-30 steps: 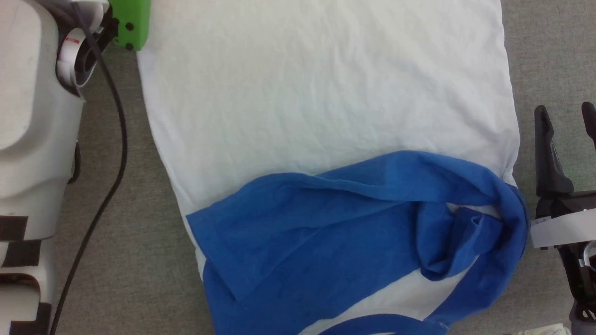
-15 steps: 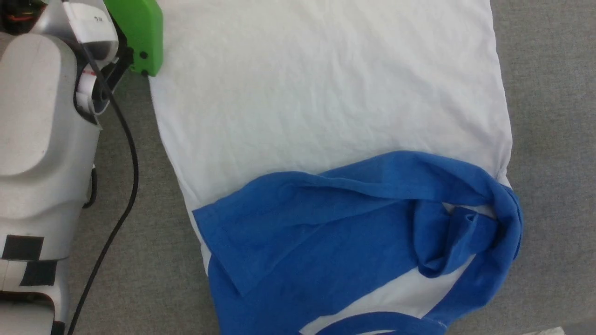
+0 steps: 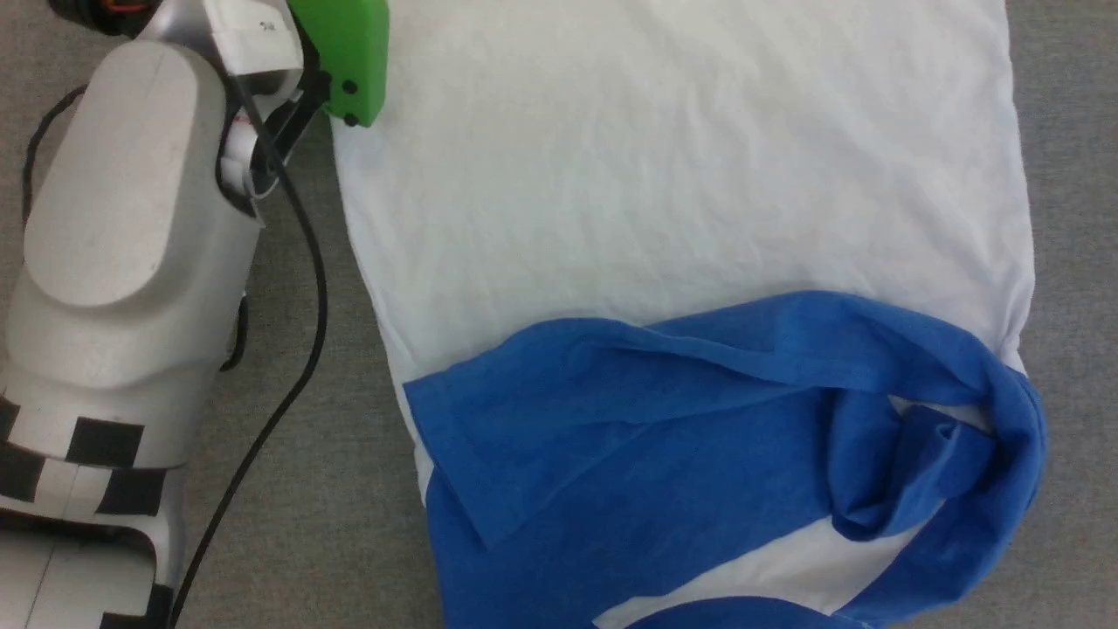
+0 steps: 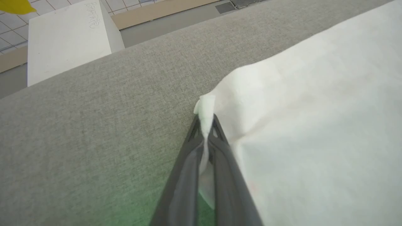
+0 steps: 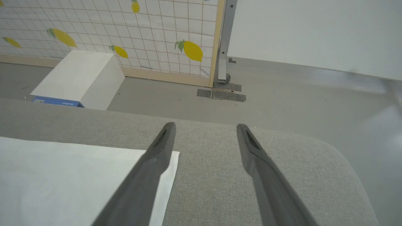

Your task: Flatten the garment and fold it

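The garment (image 3: 681, 218) is lying spread on the grey surface (image 3: 349, 524), blue sleeves bunching at six o'clock, my left gripper (image 4: 205, 122) pinching its eleven o'clock corner and my right gripper (image 5: 204, 135) hanging open beside another corner, though I'm judging that thin pinch could slip under tension, with the black cable (image 3: 321, 293) trailing near at nine o'clock.

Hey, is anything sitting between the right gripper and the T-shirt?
Nothing visible is in the way. The right gripper has its jaws open over the bare grey fabric surface, and the T-shirt has its white corner right beside one finger.
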### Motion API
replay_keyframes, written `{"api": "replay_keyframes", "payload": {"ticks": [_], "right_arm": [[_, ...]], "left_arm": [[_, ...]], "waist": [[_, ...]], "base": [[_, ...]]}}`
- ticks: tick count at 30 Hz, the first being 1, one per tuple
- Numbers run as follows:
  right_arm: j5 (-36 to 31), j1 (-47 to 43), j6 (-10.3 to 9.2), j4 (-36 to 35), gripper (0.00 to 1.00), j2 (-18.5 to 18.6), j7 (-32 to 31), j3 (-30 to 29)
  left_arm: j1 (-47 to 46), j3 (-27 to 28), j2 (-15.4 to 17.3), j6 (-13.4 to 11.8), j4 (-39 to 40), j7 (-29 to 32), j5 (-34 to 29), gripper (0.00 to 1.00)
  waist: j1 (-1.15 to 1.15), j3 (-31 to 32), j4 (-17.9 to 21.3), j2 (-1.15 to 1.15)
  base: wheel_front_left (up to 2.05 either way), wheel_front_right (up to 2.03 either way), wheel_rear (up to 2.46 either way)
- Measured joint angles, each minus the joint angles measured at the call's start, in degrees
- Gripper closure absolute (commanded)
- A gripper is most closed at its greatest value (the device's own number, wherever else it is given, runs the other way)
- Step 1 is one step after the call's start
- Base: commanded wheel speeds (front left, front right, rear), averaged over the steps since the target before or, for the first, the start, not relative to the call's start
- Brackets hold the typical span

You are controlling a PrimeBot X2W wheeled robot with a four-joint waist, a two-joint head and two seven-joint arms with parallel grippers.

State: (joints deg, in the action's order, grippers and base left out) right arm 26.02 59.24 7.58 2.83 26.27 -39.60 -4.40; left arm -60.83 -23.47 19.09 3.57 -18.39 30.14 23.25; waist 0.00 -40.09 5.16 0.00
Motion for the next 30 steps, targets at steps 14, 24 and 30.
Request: {"api": "replay_keyframes", "payload": {"ticks": [14, 24, 30], "right_arm": [[-11.56, 5.32, 0.0, 16.48, 0.0, -7.04, -8.66, -1.72], [-12.82, 6.6, 0.0, 15.47, 1.0, -7.22, -8.32, -4.52], [-12.72, 6.61, 0.02, 15.41, 1.0, -5.56, -2.4, -4.78]], "left_arm": [[-5.83, -3.37, -5.22, 1.47, -3.36, -3.1, 0.04, 1.0], [-7.69, -2.68, -5.77, 1.4, -5.13, -8.86, 0.25, 1.0], [-8.31, -0.65, -5.27, 0.36, -7.39, -18.0, -0.25, 1.0]], "waist": [[0.0, -4.57, -6.3, 0.0], [-0.01, -5.87, -7.25, 0.0], [0.0, -4.34, -6.9, 0.0]], "base": [[0.0, 0.0, 0.0], [0.0, 0.0, 0.0], [0.0, 0.0, 0.0]]}}
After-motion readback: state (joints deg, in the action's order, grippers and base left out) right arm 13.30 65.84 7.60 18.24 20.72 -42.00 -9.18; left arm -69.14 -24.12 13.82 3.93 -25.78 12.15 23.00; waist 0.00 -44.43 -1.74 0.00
